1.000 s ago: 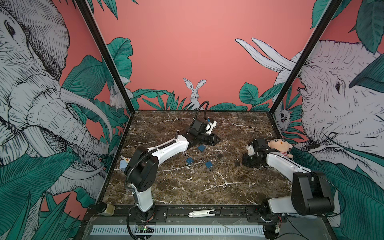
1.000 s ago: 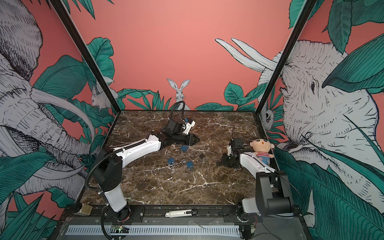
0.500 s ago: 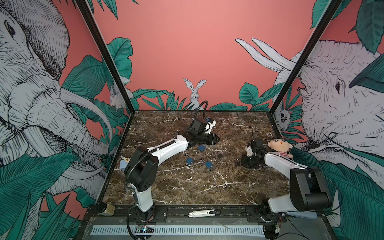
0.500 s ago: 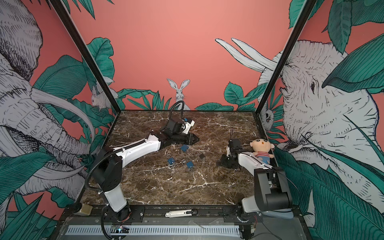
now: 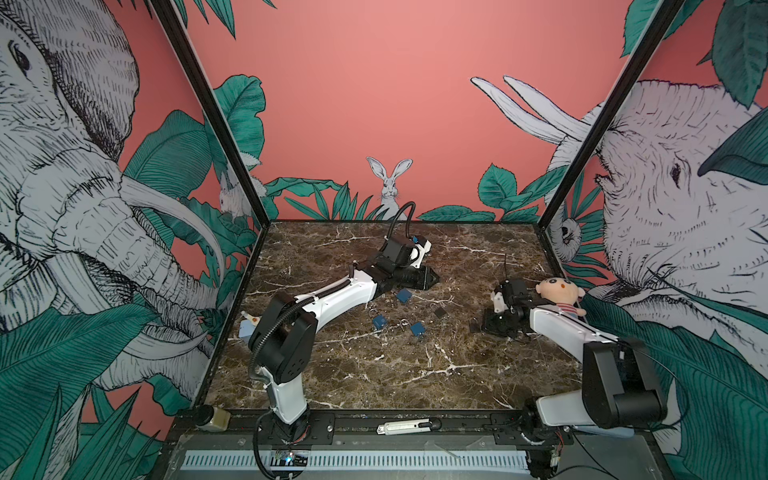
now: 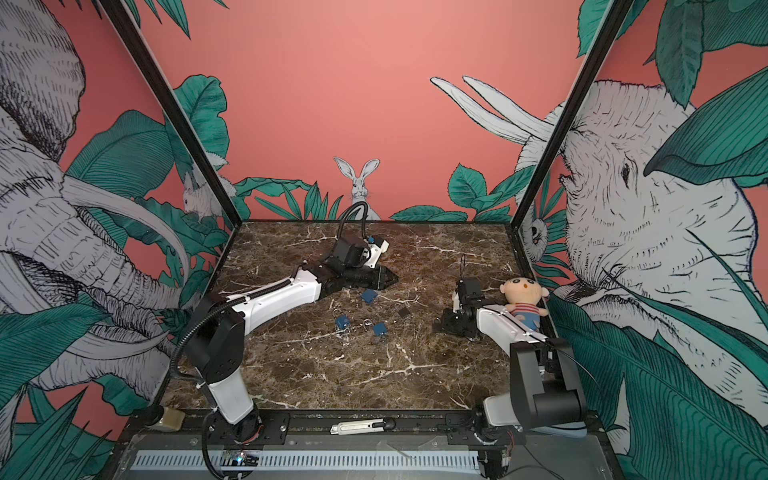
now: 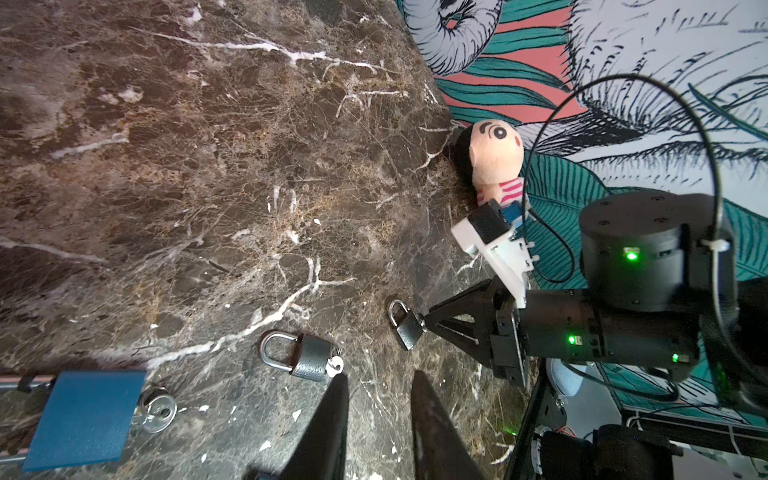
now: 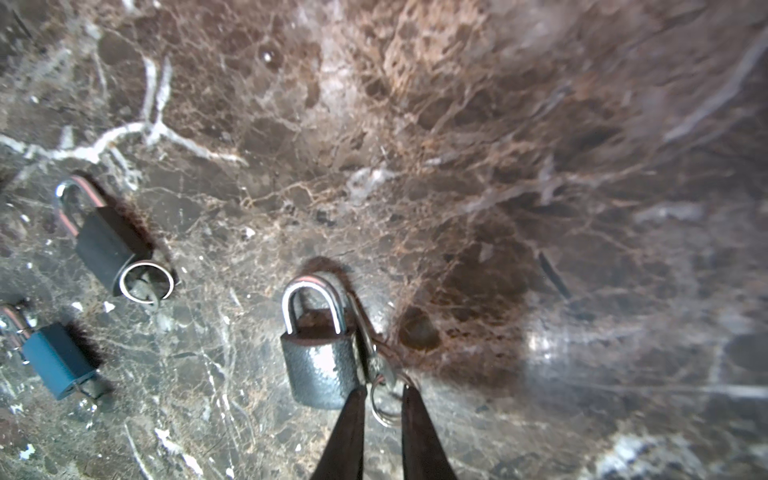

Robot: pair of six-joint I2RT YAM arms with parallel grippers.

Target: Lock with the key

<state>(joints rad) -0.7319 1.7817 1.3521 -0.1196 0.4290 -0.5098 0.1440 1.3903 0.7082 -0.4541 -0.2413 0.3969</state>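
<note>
Thin silvery key, small head

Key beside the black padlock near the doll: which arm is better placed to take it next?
Right, I judge. The right gripper has its tips around the ring of the key, beside the black padlock. The left gripper hovers open by a second padlock, away from this one.

Top views evenly lit, sharp, wide-angle bending at edges. Right wrist view soft, blurred toward its borders, white glare on the marble tabletop, dark shadow beside the grey padlock
</note>
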